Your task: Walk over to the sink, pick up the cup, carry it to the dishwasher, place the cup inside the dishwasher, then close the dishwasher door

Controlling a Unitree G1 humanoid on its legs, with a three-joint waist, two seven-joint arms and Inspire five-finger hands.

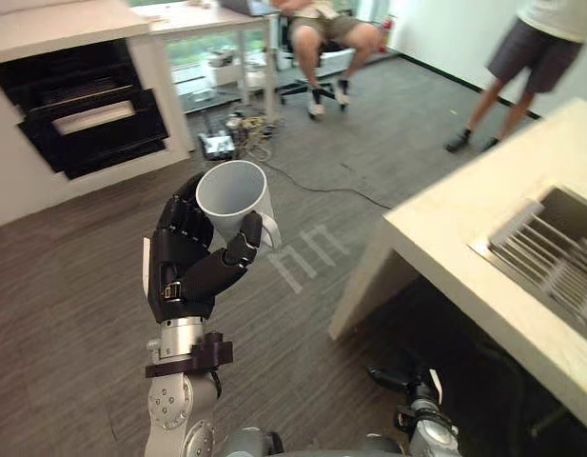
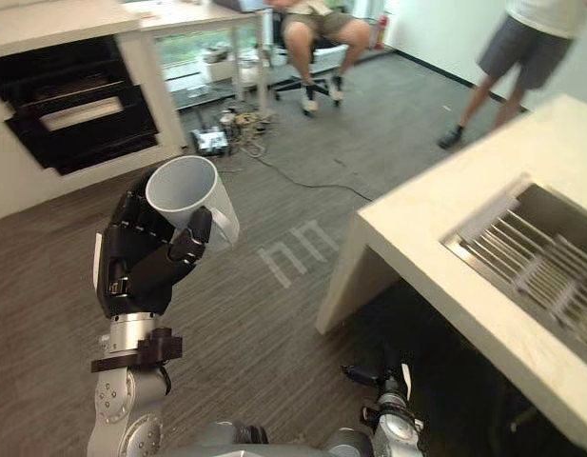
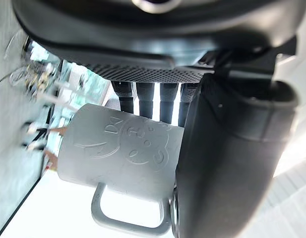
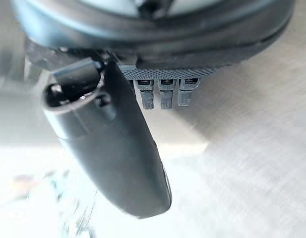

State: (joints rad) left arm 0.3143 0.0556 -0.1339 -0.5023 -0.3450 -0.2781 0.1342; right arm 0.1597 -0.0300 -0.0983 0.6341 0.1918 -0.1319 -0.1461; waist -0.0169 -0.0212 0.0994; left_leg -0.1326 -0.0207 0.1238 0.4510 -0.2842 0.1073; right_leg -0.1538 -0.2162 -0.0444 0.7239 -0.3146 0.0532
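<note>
Centre left of the head views: cup (image 1: 234, 195), clasped by the left hand (image 1: 193, 262), fingers and thumb curled round it. Sink (image 1: 571, 205), right edge: pickup judged done. Dishwasher (image 1: 88, 114), upper left, open, well apart: carrying, placing and door-closing remain. Right hand (image 4: 118, 148): fingers loose, empty.

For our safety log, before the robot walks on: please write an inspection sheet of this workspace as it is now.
Surface: beige counter with a sink; a rack lies in it.
Job's things: cup held up in the left hand; dishwasher open, ahead left.
Clutter: small box on the floor by the desk.
Hands: left hand shut on the cup; right hand carries nothing.
Cables: tangle of cables under the desk.
Surroundings: seated person; standing person beyond the counter.
</note>
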